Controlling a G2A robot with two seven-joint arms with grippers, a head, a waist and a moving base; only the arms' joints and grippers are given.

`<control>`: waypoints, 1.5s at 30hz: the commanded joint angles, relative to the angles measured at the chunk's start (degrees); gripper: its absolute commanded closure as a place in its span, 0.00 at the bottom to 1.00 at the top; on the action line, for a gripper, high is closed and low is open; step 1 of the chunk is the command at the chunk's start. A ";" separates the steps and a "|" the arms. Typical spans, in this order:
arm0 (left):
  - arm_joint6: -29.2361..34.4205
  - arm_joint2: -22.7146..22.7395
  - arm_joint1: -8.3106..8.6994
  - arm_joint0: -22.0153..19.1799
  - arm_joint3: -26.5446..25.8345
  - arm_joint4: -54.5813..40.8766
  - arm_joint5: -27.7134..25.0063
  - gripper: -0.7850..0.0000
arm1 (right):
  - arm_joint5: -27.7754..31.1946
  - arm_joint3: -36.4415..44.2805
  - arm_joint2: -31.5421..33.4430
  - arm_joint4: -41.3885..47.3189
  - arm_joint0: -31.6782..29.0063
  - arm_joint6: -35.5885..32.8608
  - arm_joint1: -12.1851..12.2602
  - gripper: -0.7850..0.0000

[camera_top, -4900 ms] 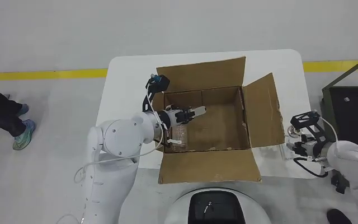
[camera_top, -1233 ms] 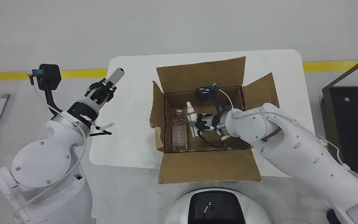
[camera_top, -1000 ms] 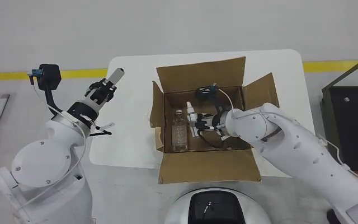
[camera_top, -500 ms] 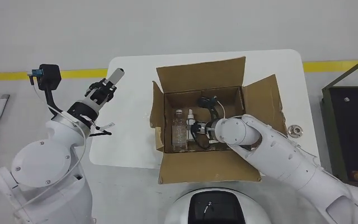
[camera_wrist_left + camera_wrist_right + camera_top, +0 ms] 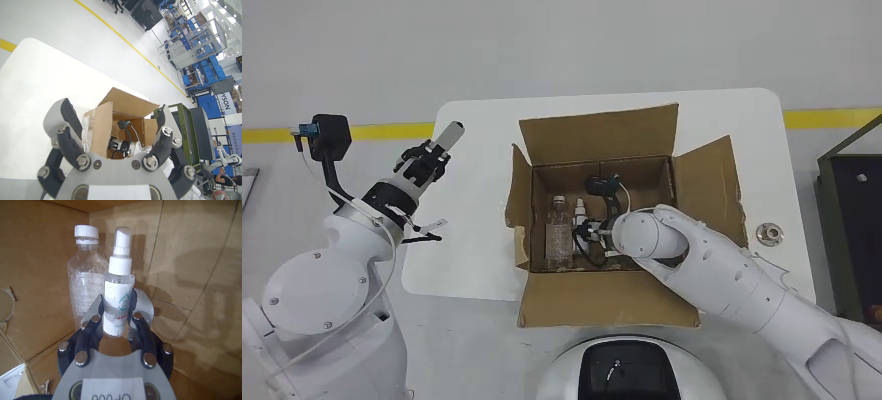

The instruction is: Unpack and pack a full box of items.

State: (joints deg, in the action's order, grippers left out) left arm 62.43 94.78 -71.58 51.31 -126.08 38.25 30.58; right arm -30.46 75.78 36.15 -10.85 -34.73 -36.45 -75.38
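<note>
An open cardboard box (image 5: 642, 140) stands on the white table (image 5: 482, 130). Inside it, at the left end, lies a clear plastic water bottle (image 5: 558, 232) (image 5: 83, 279) with a white cap. Right beside it is a small spray bottle (image 5: 582, 215) (image 5: 118, 298) with a white nozzle and clear cap. My right gripper (image 5: 587, 240) (image 5: 117, 306) is down inside the box, opening around the spray bottle's labelled body. My left gripper (image 5: 447, 135) (image 5: 113, 115) hangs open and empty above the table, left of the box (image 5: 121, 121).
A small round object (image 5: 767, 234) lies on the table right of the box. The box's flaps stand out on all sides. A dark green rack (image 5: 852, 230) stands off the table's right edge. Bare tabletop lies left of the box.
My right arm pushed deeper into the box, bringing the spray bottle up against the water bottle. The box shifted slightly to the left. The left arm rose out of the box and moved to above the table.
</note>
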 commanded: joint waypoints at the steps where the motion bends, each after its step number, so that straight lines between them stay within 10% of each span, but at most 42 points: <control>1: 0.00 0.00 0.00 0.00 0.00 0.00 0.00 0.00 | -0.15 0.18 0.22 -0.31 -0.16 -0.11 -0.09 0.69; 14: 0.00 0.00 0.00 0.00 0.00 0.00 0.00 0.00 | -3.11 11.10 6.53 -5.64 -5.04 -0.92 1.93 0.34; 21: 0.00 0.00 0.00 0.00 0.00 0.00 0.00 0.00 | -2.88 34.99 21.12 -14.00 -16.50 0.89 6.38 0.58; 24: 0.00 0.00 0.00 0.00 0.00 0.00 0.00 0.00 | -2.67 46.44 29.21 -19.25 -24.13 1.83 8.22 1.00; 35: 0.00 0.00 0.00 0.00 0.00 0.00 0.00 0.00 | 6.62 58.87 49.80 -22.97 -48.09 11.53 10.32 1.00; 45: 0.00 0.00 0.00 0.00 0.00 0.00 0.00 0.00 | 6.62 58.87 49.80 -22.97 -48.09 11.53 10.32 1.00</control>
State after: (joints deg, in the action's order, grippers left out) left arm 62.43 94.78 -71.58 51.31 -126.08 38.25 30.58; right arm -23.84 134.65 85.95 -33.83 -82.83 -24.92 -65.06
